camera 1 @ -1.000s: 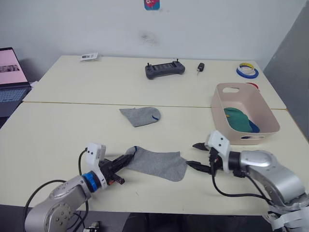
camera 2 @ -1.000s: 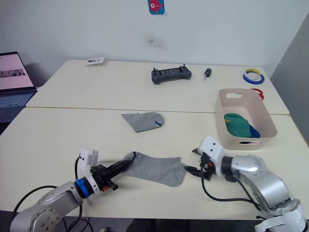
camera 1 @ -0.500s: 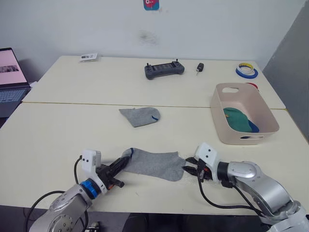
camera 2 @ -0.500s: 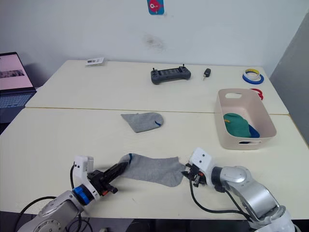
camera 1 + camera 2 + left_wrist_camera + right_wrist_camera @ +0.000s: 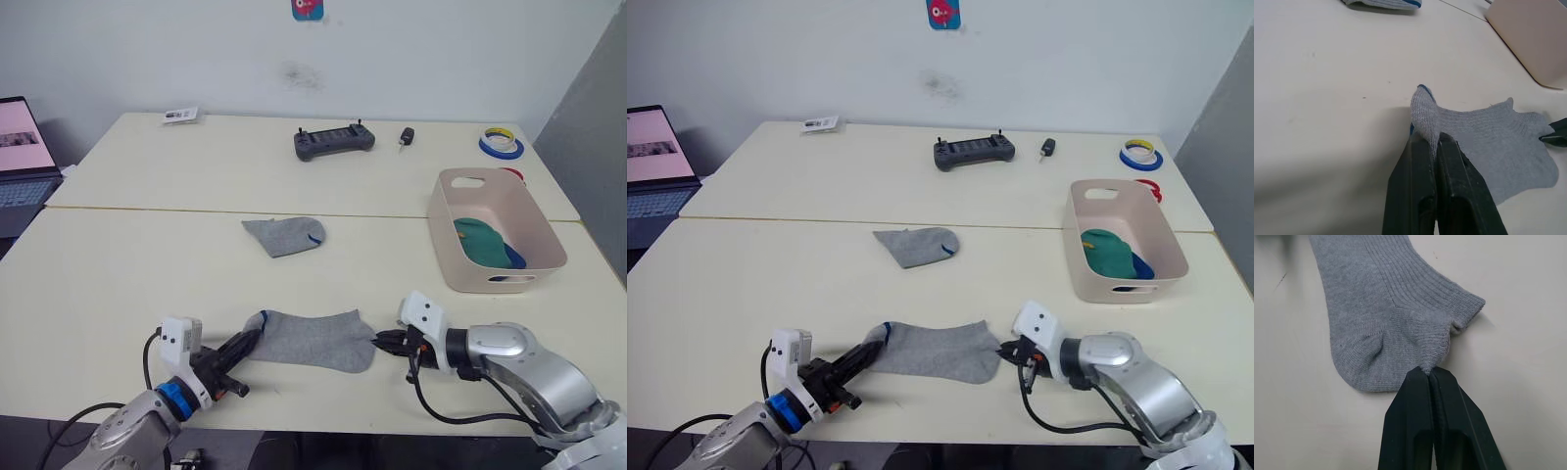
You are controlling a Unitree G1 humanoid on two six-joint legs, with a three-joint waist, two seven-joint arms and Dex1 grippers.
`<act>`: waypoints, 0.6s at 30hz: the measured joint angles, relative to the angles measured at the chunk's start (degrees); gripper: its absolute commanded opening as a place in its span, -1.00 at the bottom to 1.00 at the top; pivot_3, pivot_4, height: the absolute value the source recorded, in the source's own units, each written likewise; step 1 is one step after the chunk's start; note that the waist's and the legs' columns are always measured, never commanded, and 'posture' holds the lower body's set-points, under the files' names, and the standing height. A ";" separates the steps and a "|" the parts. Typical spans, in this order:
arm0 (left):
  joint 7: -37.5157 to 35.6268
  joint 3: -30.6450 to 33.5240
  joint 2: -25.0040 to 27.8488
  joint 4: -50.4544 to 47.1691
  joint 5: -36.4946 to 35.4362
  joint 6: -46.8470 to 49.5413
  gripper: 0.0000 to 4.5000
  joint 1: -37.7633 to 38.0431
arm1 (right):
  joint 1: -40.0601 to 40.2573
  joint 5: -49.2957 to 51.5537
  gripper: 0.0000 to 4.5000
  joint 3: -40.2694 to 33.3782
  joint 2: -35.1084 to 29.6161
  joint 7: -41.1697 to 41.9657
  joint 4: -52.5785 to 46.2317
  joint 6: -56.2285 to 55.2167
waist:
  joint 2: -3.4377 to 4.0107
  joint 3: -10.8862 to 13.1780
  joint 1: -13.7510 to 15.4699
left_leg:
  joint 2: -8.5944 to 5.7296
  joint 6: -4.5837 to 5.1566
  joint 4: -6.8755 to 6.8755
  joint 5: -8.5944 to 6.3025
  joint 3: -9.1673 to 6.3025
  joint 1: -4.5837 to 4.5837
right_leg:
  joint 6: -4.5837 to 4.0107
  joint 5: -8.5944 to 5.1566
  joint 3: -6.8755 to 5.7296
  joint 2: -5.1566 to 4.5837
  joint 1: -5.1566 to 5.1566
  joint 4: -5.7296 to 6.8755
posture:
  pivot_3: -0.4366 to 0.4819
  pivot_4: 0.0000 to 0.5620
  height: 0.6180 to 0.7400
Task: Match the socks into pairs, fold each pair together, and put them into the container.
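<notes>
Near the front edge of the table (image 5: 118, 284), the left eye view shows a grey sock (image 5: 312, 339) stretched flat between both arms: the left gripper (image 5: 247, 342) is pinched on its blue-trimmed end, the right gripper (image 5: 380, 342) on the opposite end. A second grey sock (image 5: 285, 235) lies folded further back, near the table's middle and well apart from the first. The container (image 5: 449, 253) stands at the right side, holding a green sock (image 5: 475, 239) with a blue sock (image 5: 514, 258) just beside it. At the far edge lie a black controller (image 5: 334, 140), a small black key fob (image 5: 406, 135) and tape rolls (image 5: 502, 144); a laptop (image 5: 22, 162) sits off the far left. Right eye view: same arrangement, both grippers closed on the stretched sock's ends. Left wrist view: the fingers (image 5: 1415, 181) are pressed together on a raised fold of the grey sock, blue trim visible at its edge; the container's wall stands beyond. Right wrist view: the fingers (image 5: 1449, 431) are closed on the sock's edge, the ribbed fabric spreading flat away from them.
</notes>
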 measured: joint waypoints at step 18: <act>0.06 -3.56 -0.12 -1.69 1.86 -2.71 -0.80 7.27 | 0.47 0.29 -0.70 0.41 -4.58 1.63 -1.41 2.56 | -0.03 -0.01 0.00 | 0.02 0.01 -0.03 0.00 0.00 0.00 | 0.01 -0.01 0.00 0.02 0.00 -0.07 | -0.05 -0.47 1.00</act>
